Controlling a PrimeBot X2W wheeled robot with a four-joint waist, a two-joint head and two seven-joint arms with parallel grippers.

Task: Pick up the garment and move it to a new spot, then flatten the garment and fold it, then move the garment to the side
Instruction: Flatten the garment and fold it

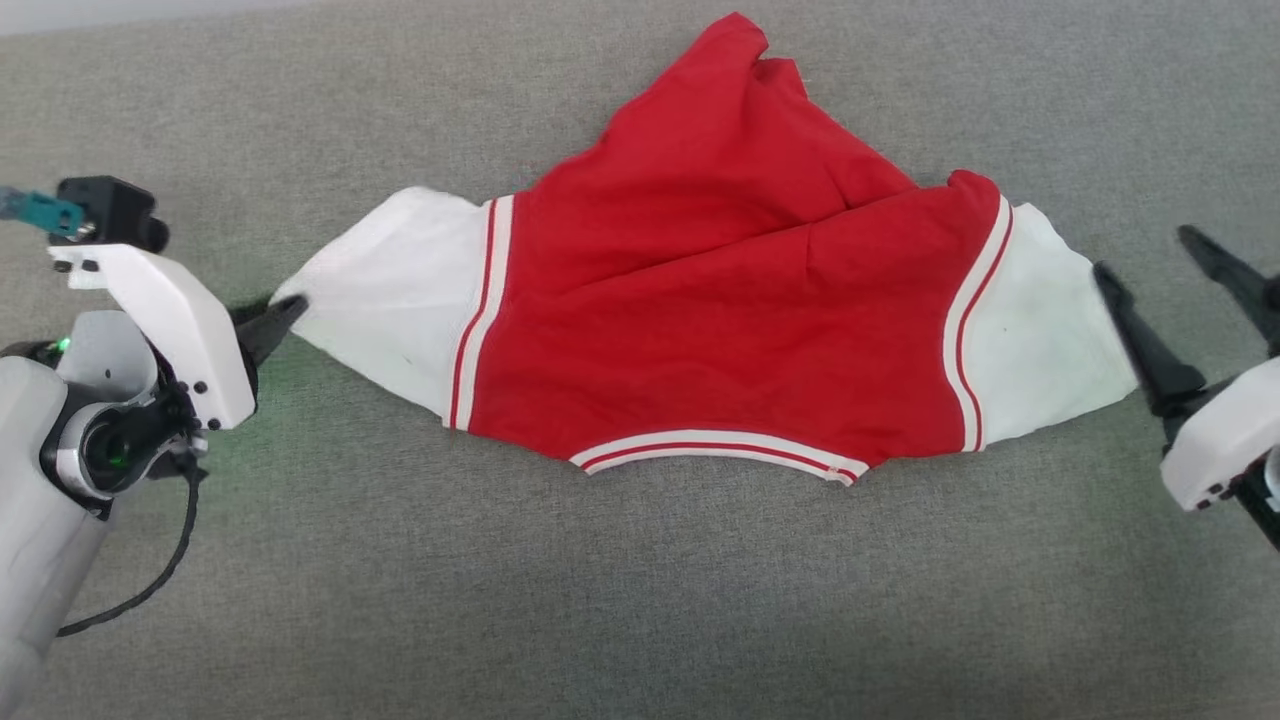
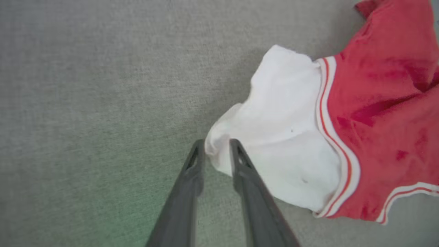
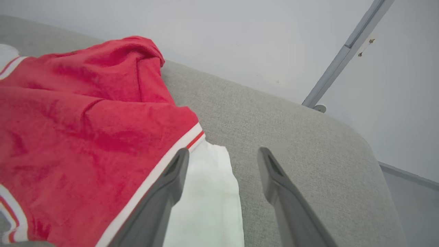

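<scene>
Shirt [image 1: 720,330] lies sleeves-out on the grey fabric surface [image 1: 400,600], rumpled and not folded yet, left fingers [image 2: 192,178] letting go of one white sleeve tip, right fingers [image 3: 171,185] wide open holding nothing

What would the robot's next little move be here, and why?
Probably closing the right gripper on the white sleeve end beside it. Its fingers stand open with the sleeve's edge between them, while the left gripper lets go of the other sleeve end, and the red garment lies rumpled, needing a pull from both ends.
</scene>
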